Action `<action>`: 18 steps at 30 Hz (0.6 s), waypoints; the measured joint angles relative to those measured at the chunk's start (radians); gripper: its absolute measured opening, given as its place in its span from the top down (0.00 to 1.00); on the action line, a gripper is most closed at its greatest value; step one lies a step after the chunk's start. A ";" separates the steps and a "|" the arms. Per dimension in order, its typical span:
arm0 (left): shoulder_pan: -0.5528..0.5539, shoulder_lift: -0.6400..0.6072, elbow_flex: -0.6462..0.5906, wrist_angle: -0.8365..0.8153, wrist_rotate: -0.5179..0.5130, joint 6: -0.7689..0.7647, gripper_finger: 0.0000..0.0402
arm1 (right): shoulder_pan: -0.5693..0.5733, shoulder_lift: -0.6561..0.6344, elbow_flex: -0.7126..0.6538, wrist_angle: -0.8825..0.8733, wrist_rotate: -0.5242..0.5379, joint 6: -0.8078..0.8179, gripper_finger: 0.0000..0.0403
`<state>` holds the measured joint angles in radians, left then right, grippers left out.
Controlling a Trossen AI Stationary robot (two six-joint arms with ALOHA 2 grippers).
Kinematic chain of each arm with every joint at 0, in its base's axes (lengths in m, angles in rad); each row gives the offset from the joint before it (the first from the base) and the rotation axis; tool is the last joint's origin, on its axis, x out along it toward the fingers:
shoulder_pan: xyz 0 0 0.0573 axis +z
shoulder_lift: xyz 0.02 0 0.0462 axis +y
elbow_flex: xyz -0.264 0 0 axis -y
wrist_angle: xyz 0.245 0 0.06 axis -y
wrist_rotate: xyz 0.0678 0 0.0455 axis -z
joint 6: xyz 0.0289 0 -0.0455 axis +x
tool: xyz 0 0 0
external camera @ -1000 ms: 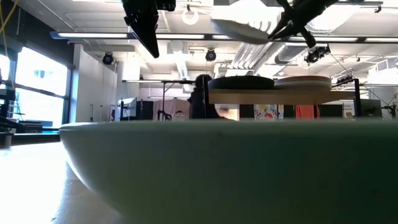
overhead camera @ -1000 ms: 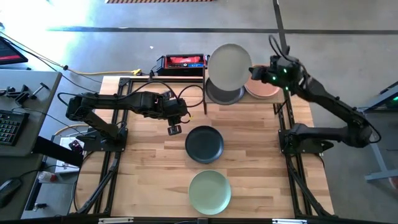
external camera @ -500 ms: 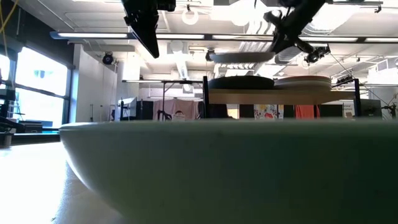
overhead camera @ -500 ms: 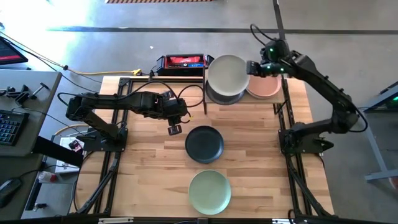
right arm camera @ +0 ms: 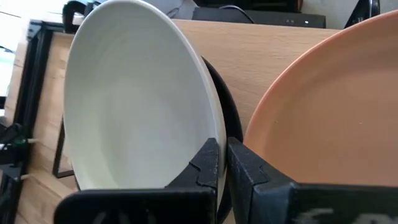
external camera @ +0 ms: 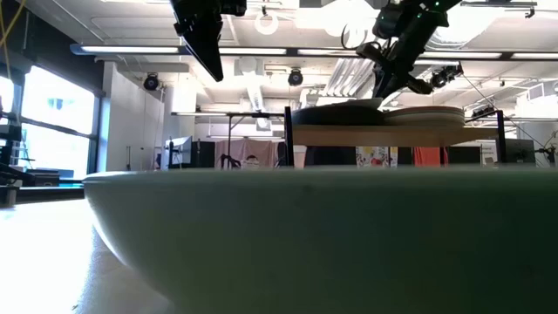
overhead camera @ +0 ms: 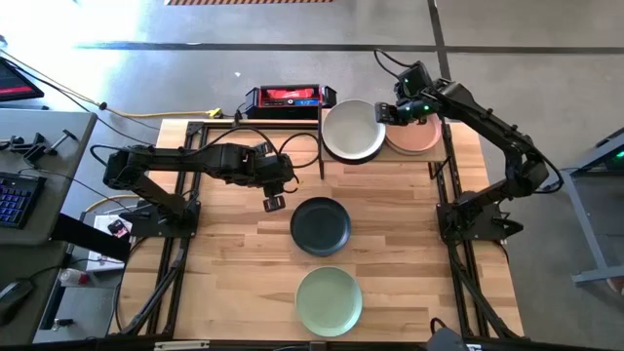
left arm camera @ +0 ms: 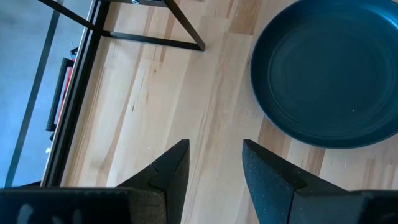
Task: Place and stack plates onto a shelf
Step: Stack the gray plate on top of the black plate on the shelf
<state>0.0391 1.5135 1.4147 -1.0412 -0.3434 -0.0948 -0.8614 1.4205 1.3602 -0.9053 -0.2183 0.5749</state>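
At the far edge of the desk (overhead camera: 244, 244) we see the right gripper (overhead camera: 388, 112) clamped on the rim of a cream plate (overhead camera: 353, 131), which lies on top of a black plate (right arm camera: 231, 127) on the left half of the shelf (external camera: 392, 135). In the right wrist view the two dark fingers (right arm camera: 208, 163) pinch the cream plate's edge, with the dark plate's rim showing just behind it. Beside them, on the right half of the shelf, sits a peach plate (overhead camera: 417, 139), close to the cream one; from above their rims seem to meet, though we cannot tell whether they touch.

From the low view the shelf's wooden board stands raised on thin black posts, the stacked plates resting on it and the right arm coming down onto them from above.

The left gripper (overhead camera: 274, 202) hangs above the desk toward its left side, fingers (left arm camera: 166, 171) parted and holding nothing. Just to its right, a second black plate (overhead camera: 320, 225) lies flat on the desk near the middle. Nearer to us, a pale green plate (overhead camera: 329, 300) sits alone on the desk, close to the near edge.

Behind the shelf, off the desk's far edge, we see a red and black box (overhead camera: 288, 97) on the floor.
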 joint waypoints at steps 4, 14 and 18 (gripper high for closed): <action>0.000 0.000 0.000 0.000 0.000 0.000 0.66 | 0.000 0.018 0.000 0.000 -0.002 -0.008 1.00; 0.000 0.000 0.000 0.000 0.000 -0.001 0.66 | 0.000 0.027 0.000 0.004 -0.001 -0.022 0.98; 0.000 0.000 0.000 0.000 0.000 -0.007 0.66 | 0.000 0.027 0.000 0.005 0.008 -0.033 0.93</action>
<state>0.0391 1.5135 1.4147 -1.0412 -0.3435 -0.1017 -0.8616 1.4475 1.3599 -0.9005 -0.2100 0.5415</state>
